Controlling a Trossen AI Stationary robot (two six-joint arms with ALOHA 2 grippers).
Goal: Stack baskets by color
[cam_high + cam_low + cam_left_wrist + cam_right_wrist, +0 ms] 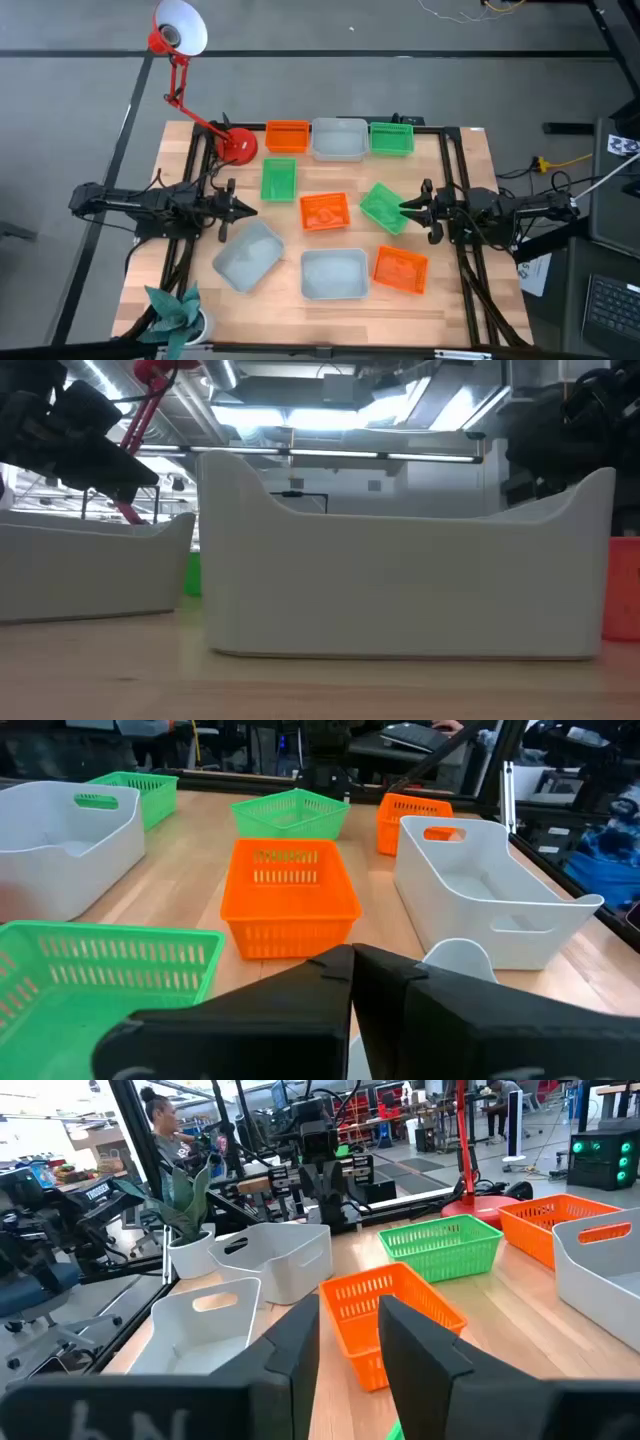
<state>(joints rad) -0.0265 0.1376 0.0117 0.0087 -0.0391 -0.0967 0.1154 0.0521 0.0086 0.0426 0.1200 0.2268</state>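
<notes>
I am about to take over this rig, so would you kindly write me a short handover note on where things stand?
Left gripper: shut, empty, hovering beside the loose green mesh plastic basket and the tilted pale grey translucent basket.
Right gripper: fingers apart, at the edge of the tilted green mesh basket; no grip visible.
Back row, side by side: orange mesh basket, pale grey basket, green mesh basket.
Loose: orange basket in the middle, orange basket at front right, pale grey basket at front centre.
Done: nothing stacked yet.
Left: stack all nine by colour.
</notes>
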